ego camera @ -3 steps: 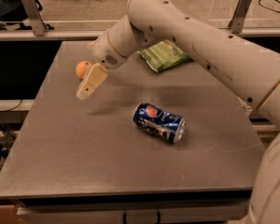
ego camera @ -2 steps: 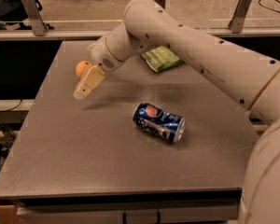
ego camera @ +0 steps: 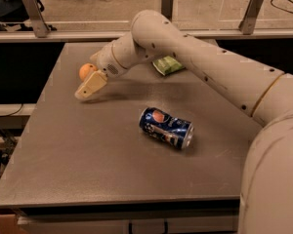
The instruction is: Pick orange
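Your table [ego camera: 88,155] is carrying one orange [ego camera: 85,71], one can [ego camera: 166,127] and one packet [ego camera: 168,65]. The gripper [ego camera: 88,85] is staying beside the orange as before, its grip unreadable.

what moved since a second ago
The gripper edged slightly left and down, close beside the orange, and the arm swung left with it. The orange, blue can and green bag stayed where they were.

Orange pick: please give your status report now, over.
Tool at far left of table, beside the orange. Orange partly hidden behind it, grasp unconfirmed. Lying apart, not in the way: blue can, green packet.
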`<act>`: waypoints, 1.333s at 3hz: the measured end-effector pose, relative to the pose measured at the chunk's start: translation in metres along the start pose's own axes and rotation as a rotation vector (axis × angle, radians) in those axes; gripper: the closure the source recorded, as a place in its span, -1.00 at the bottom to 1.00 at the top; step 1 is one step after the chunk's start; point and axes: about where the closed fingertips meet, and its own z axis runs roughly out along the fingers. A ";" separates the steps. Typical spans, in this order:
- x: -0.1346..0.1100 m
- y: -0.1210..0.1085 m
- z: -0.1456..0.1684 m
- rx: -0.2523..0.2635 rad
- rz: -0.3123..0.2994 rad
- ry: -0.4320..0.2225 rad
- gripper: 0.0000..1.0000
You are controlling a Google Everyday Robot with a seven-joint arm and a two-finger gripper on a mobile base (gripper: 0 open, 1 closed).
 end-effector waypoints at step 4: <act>-0.050 0.015 -0.019 -0.068 -0.008 -0.228 1.00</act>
